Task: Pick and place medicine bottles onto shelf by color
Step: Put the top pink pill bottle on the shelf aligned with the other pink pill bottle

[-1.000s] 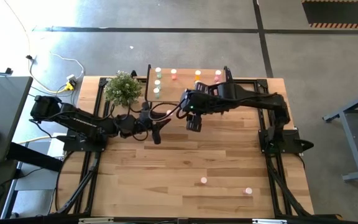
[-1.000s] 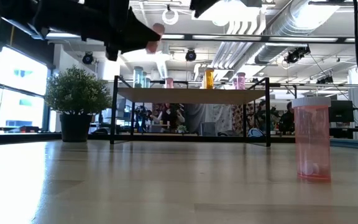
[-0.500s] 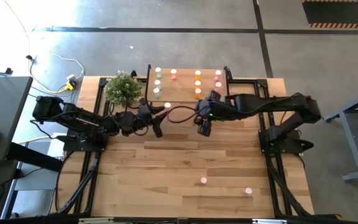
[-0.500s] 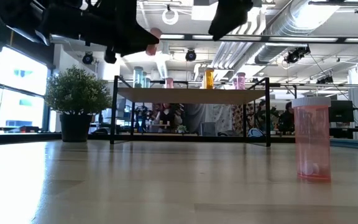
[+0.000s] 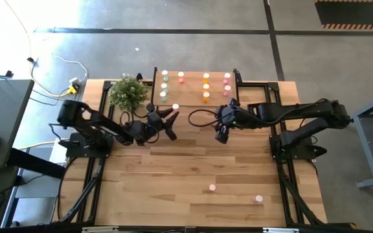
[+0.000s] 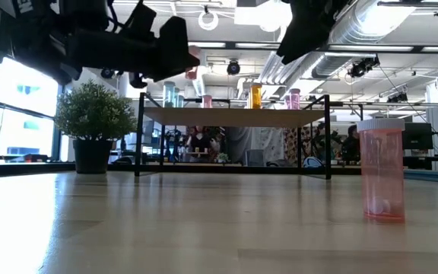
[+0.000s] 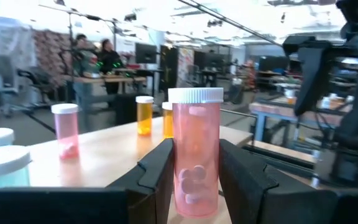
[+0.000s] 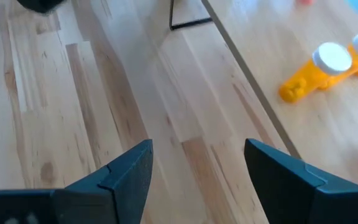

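Note:
My left gripper (image 5: 171, 116) hovers just before the near edge of the shelf (image 5: 193, 96), shut on a pink medicine bottle (image 7: 196, 158) with a white cap. The low view shows this bottle (image 6: 192, 64) above the level of the shelf top (image 6: 234, 117). Green (image 5: 164, 85), pink (image 5: 181, 77), orange (image 5: 206, 87) and magenta (image 5: 227, 80) bottles stand in columns on the shelf. My right gripper (image 5: 221, 134) is open and holds nothing, over bare table near the shelf's right corner. Two more pink bottles (image 5: 212, 188) (image 5: 259, 199) stand by the table's near edge. My left gripper pinches the pink bottle by the lower half of its body (image 7: 194, 186), one finger (image 7: 159, 174) on each side and the cap free above them. The fingers come about level, from the table's left and near side toward the shelf. The bottle is upright and lifted clear.
A potted plant (image 5: 127, 92) stands left of the shelf, close to my left arm. The shelf's black legs (image 6: 139, 137) frame its front. One pink bottle (image 6: 382, 171) stands close to the low camera. Open wooden table lies between the arms and the near edge.
My left gripper has carried the pink bottle a short way toward the far edge, closer to the shelf, and stayed shut on it. My right gripper has drawn away from the shelf's front toward the table's right.

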### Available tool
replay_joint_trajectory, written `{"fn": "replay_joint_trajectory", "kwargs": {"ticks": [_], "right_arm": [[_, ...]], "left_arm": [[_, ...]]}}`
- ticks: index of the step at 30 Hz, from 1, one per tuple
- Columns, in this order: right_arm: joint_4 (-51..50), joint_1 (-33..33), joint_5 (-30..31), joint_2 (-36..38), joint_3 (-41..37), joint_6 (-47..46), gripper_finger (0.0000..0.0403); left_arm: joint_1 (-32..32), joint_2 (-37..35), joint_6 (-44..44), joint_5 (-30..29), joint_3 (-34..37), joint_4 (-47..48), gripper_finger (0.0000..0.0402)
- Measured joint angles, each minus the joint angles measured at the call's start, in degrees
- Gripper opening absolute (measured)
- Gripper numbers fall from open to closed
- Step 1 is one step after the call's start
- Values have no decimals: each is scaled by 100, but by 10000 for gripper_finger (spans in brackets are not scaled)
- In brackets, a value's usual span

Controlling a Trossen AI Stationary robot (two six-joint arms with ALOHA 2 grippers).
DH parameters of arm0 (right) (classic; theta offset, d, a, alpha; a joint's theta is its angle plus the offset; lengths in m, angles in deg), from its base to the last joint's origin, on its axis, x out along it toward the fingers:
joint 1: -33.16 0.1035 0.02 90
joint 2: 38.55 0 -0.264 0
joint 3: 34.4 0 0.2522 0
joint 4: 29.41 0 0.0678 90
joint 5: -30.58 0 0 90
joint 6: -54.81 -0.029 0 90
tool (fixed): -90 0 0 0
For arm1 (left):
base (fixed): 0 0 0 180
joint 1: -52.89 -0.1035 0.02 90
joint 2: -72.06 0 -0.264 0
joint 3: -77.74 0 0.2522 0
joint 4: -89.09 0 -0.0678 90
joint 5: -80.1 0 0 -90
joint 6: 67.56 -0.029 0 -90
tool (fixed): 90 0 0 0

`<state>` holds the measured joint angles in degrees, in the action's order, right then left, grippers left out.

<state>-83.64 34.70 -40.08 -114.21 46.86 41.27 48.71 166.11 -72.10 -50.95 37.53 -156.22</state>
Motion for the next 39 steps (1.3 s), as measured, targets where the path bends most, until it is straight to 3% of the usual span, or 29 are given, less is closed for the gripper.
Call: {"fn": "replay_joint_trajectory", "kwargs": {"ticks": [7, 11, 17, 22, 31, 39], "right_arm": [[31, 2, -10, 33, 0, 96, 245], [20, 1, -24, 33, 0, 203, 245], [17, 2, -24, 33, 0, 358, 245], [-4, 0, -52, 33, 0, 499, 245], [-2, 0, -87, 33, 0, 503, 245], [-6, 2, -87, 33, 0, 610, 245]], "left_arm": [[22, 764, -216, -254, -253, -500, 106], [52, 1065, -653, -721, -558, -567, 106], [43, 1309, -802, -958, -782, -1037, 106], [-91, 1540, -638, -1125, -986, -1047, 106], [-304, 1937, -1143, -1424, -1591, -1051, 106], [-625, 1964, -917, -1518, -1641, -1030, 106]]}}
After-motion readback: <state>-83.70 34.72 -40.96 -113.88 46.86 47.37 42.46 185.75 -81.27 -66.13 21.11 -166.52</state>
